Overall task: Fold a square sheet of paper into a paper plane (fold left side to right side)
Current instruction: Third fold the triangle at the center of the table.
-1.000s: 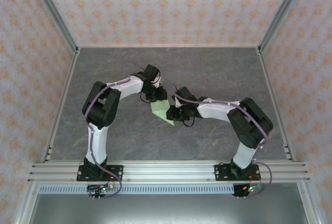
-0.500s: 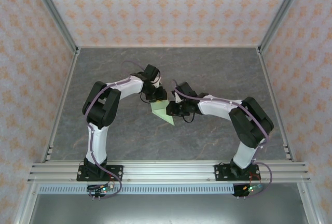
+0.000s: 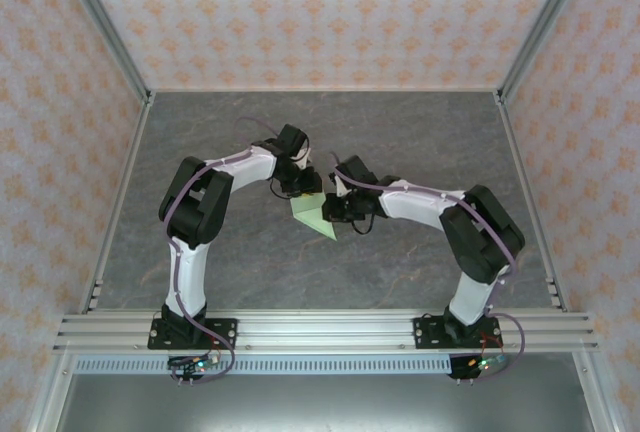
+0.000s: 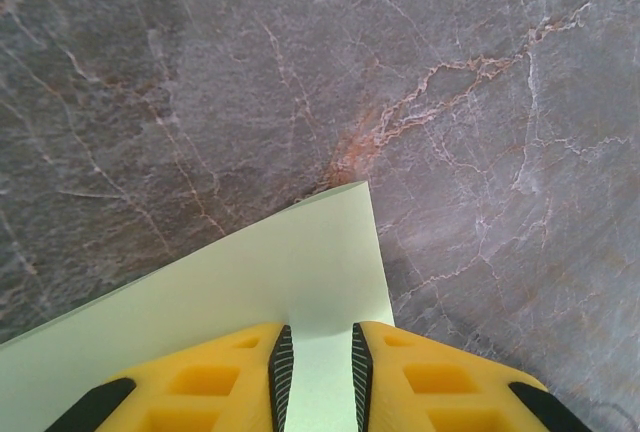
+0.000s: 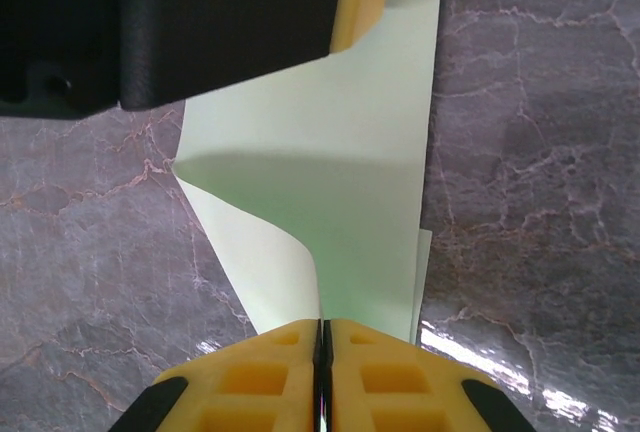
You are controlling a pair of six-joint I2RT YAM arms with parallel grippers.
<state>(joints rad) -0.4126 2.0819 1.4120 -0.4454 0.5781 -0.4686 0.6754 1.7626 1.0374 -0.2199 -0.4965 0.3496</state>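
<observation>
The left pincer (image 4: 318,340) stands ajar (right pincer (image 5: 322,330) clamped).

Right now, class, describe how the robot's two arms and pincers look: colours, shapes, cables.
The left arm and right arm match: white tubes between bulky black joints, each trailed by a thin purple cable. The left pincer and right pincer have chunky yellow fingers with recessed pockets and black ribbed inner pads.

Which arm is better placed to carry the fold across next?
Probably right: the right pincer is shut on a raised flap of the pale green sheet; the left pincer straddles a flat part, jaws apart.
</observation>
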